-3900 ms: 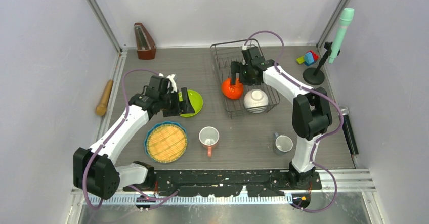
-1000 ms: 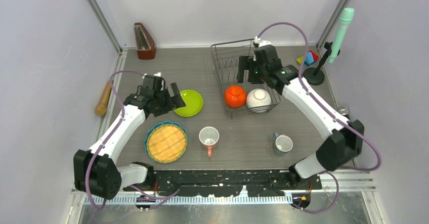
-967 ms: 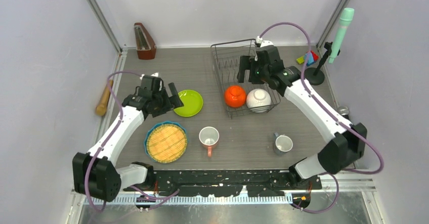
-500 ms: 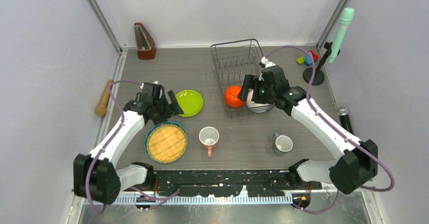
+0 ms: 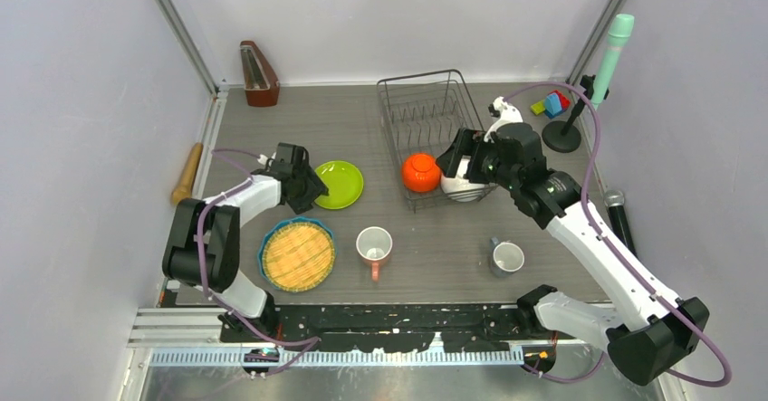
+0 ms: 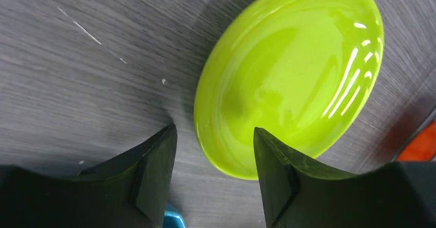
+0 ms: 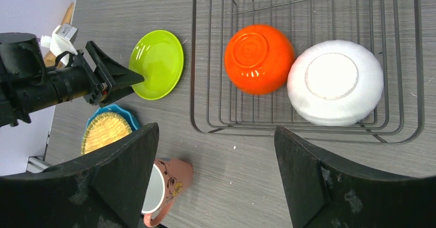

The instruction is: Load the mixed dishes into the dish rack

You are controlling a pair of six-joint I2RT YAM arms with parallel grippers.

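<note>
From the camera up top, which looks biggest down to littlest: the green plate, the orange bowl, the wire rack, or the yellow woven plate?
1. dish rack, much the biggest
2. blue-rimmed woven plate
3. lime-green plate
4. orange bowl, the littlest

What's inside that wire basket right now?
Two upturned bowls sit side by side in the dish rack: an orange bowl and a white bowl. Whatever lies beneath them is covered.
</note>
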